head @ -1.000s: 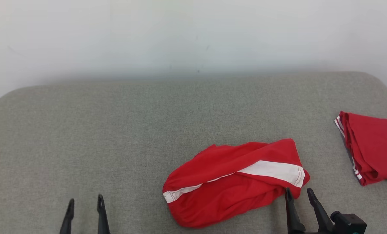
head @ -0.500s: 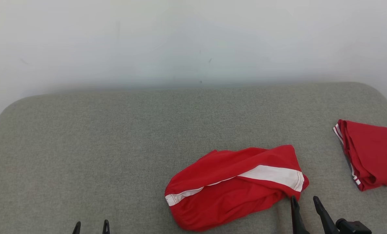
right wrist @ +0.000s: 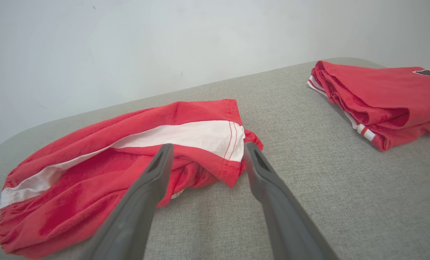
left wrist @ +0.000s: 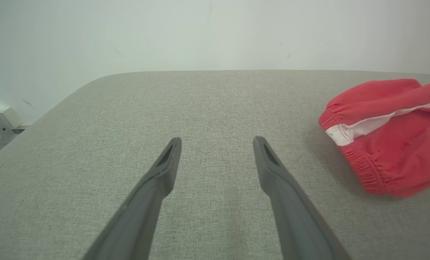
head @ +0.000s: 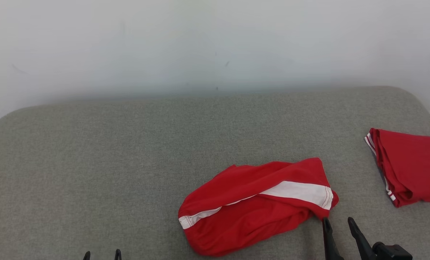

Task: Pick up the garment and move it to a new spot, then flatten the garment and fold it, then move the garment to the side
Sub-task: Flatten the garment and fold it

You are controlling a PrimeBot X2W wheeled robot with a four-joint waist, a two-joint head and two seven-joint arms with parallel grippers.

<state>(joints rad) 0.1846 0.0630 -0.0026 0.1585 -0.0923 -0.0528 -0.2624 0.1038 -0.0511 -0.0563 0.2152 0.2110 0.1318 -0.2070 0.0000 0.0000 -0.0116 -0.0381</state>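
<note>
Nearest to me, my right gripper (right wrist: 207,150) hangs low over the grey padded surface (head: 128,144) with its two dark fingers spread wide and nothing between them. Its tips sit just beside the near right corner of the garment (head: 254,206); whether the inner finger touches the cloth I cannot tell. My left gripper (left wrist: 216,142) is likewise spread and empty, over bare grey fabric well apart from the garment, which lies off to its right. The garment is a pair of red shorts, lying right of the middle of the surface and near its front edge in a loose, crumpled heap, not flattened. A white stripe (head: 298,190) runs along it, broad at the right end, where rows of red stitching cross it by the hem, and thinning toward the left end, where it meets the gathered elastic waistband (left wrist: 363,173). The cloth below the stripe bulges and creases. Farther back and to the right, apart from it, a folded red piece (head: 410,166) with thin white edging lies on the same surface, cut by the head view's edge. Beyond everything stands a pale wall (head: 200,43).
</note>
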